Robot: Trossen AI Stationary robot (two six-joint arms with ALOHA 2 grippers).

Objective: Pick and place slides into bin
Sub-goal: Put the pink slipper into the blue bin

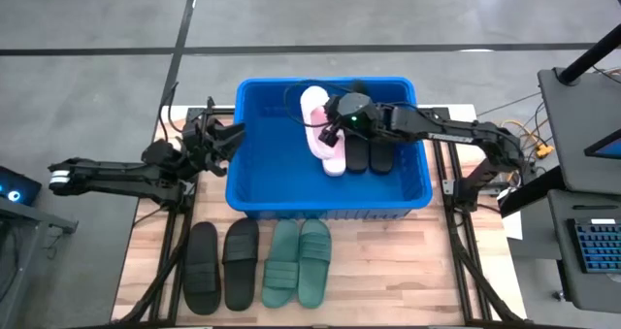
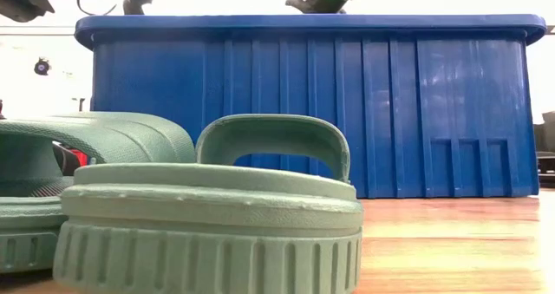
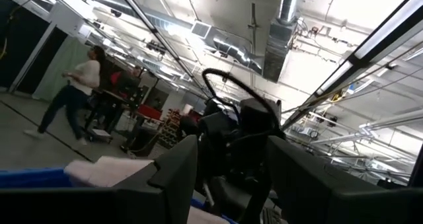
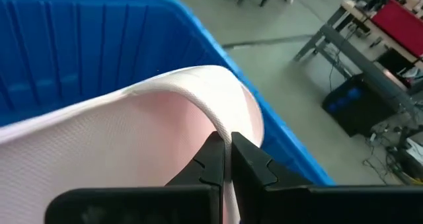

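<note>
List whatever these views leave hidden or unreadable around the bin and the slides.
- Low view: the blue bin's wall hides everything inside; both pincers are cut off at the top edge.
- Low view: a green slide up close blocks the black pair.
- High view: the right pincer covers part of the pink slide, and the black slides beneath it.
- Left wrist view: the left pincer's own body blocks the bin interior.

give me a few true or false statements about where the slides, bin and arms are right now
1. The right claw is shut on a pink rubber slide over the bright blue plastic bin. True.
2. The dark green rubber slides lie inside the bin. False: they lie on the wooden table, in front of it.
3. A black rubber pair lies on the table beside the green pair. True.
4. The left claw holds a slide. False: it is open and empty, at the bin's left edge.
</note>
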